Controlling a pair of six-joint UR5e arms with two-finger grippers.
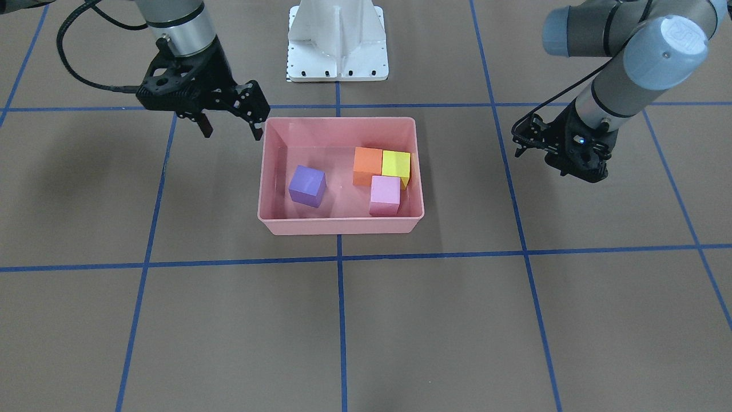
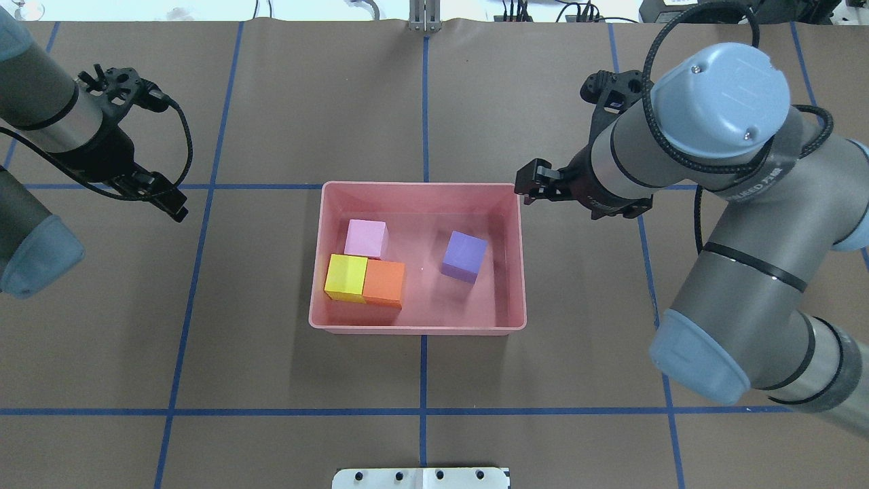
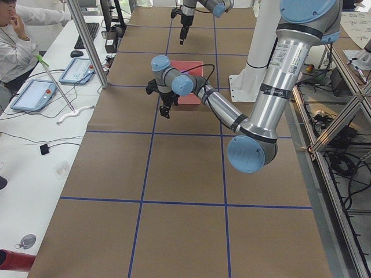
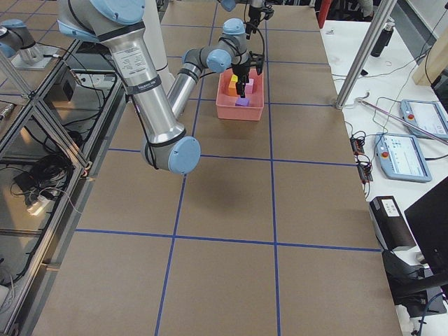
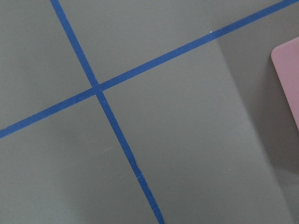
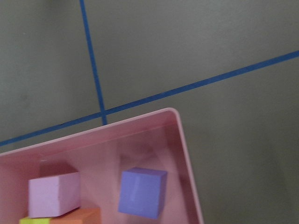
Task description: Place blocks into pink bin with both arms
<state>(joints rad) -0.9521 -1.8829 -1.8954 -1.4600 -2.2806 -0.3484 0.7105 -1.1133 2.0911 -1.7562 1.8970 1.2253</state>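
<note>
Frontally, right end effector gapes wide; overhead hides that gap

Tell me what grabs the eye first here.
Four cubes lie in the pink bin at the centre of the table: yellow cube, orange cube and light pink cube clustered at its robot-left end, purple cube alone toward the right. The right pincer hangs open and empty near the bin's far right corner.

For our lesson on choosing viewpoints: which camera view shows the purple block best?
Overhead exterior: the purple block sits unobstructed, whole, inside the pink bin. Front-facing shows it nearly as well; right wrist, low in frame; exterior right shows a speck; the others miss it.
</note>
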